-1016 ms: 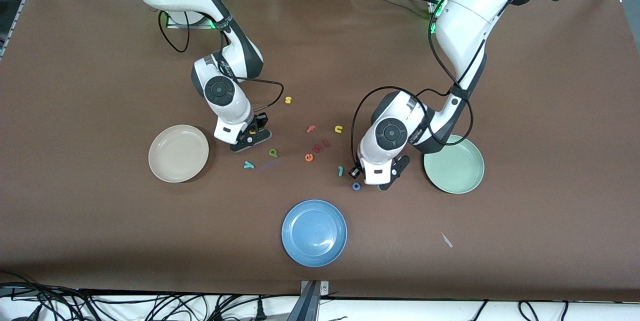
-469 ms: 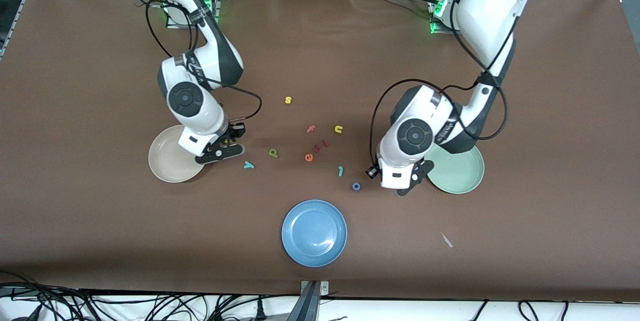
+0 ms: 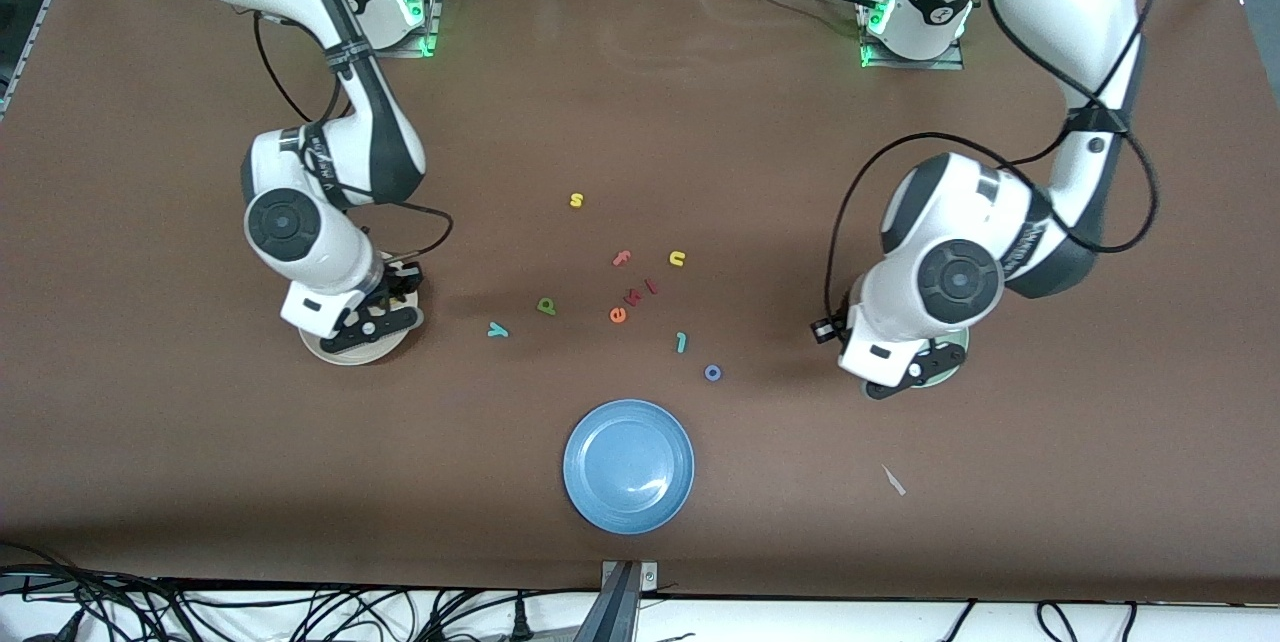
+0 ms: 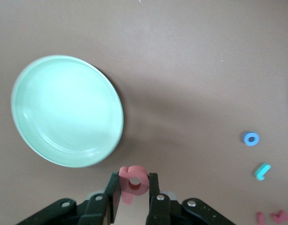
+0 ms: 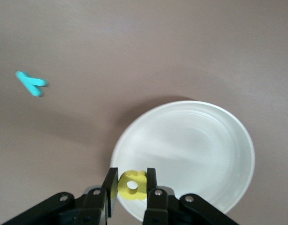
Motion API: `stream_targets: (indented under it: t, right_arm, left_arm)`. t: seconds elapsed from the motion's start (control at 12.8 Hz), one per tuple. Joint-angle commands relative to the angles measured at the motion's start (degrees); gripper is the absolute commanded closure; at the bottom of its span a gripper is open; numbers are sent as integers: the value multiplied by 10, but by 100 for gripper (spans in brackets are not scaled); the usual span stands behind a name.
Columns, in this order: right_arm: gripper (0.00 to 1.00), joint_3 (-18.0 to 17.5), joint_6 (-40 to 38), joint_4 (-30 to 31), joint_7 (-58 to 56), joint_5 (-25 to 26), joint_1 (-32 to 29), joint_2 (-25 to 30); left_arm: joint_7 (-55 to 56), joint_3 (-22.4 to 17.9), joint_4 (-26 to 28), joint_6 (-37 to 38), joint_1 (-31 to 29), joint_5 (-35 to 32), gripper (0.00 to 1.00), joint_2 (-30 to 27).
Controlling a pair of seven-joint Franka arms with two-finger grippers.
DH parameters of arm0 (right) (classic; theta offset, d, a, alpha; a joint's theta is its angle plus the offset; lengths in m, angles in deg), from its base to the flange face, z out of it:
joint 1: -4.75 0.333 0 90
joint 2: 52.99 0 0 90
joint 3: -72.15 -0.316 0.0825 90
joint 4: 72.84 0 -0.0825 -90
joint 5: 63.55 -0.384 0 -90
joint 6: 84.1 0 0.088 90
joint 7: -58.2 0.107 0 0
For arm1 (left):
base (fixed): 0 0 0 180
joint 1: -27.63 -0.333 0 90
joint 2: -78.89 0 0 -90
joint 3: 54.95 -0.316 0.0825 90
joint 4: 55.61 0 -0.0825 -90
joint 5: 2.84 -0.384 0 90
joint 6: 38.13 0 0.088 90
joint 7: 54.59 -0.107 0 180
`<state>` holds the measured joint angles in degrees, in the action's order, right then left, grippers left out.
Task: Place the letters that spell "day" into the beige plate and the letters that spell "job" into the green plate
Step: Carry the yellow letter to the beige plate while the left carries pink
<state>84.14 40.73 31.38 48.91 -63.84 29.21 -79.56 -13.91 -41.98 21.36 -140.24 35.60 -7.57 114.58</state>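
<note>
Yellow rounded letter point(image 5: 132, 185) of "day" is clamped between the right gripper's point(image 5: 131, 187) fingers, up over the rim of the beige plate point(image 5: 195, 140); in the front view that plate point(image 3: 345, 354) sits toward the right arm's end of the table, mostly hidden under the wrist. Pinkish-red "b" point(image 4: 133, 180) is pinched in the left gripper point(image 4: 134, 190), in the air just beside the rim of the green plate point(image 4: 64, 110), not over its bowl; the green plate point(image 3: 950, 362) sits toward the left arm's end, only a sliver visible. Still on the table: green rounded letter point(image 3: 546, 305), with the teal "y" point(image 3: 497, 330) at its 8 o'clock; teal "j" point(image 3: 681, 343), with the blue "o" point(image 3: 712, 373) at its 4 o'clock. Both plates look empty in the wrist views. Blue plate point(image 3: 628, 465) lies nearest the front camera, at roughly 7 o'clock from the "o".
</note>
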Motion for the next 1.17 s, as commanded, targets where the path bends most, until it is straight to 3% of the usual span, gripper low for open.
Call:
stream_targets:
  t: [0.0,0.31,0.7,0.86,0.94,1.02,1.09]
  right_arm:
    - [81,-4,1,-1,-59,-10,-34,-12]
    - [79,-3,31,22,-94,-30,-52,-20]
    - [78,-3,91,64,-97,-31,-53,-19]
    - [77,-3,93,67,-96,-32,-53,-19]
    - [60,-3,91,67,-94,-33,-53,-18]
    - [19,-3,86,64,-89,-33,-53,-16]
    - [0,-4,84,63,-90,-33,-53,-15]
  left_arm:
    - [-75,5,44,2,-28,-19,96,-35]
    - [-112,4,61,2,-44,-19,96,-41]
    - [-177,7,140,-38,-82,-37,94,-66]
    - [-178,7,208,-104,-84,-40,94,-90]
    - [-178,7,248,-145,-85,-40,94,-99]
    - [-178,6,278,-173,-87,-41,94,-106]
    - [-178,6,304,-208,-94,-51,94,-110]
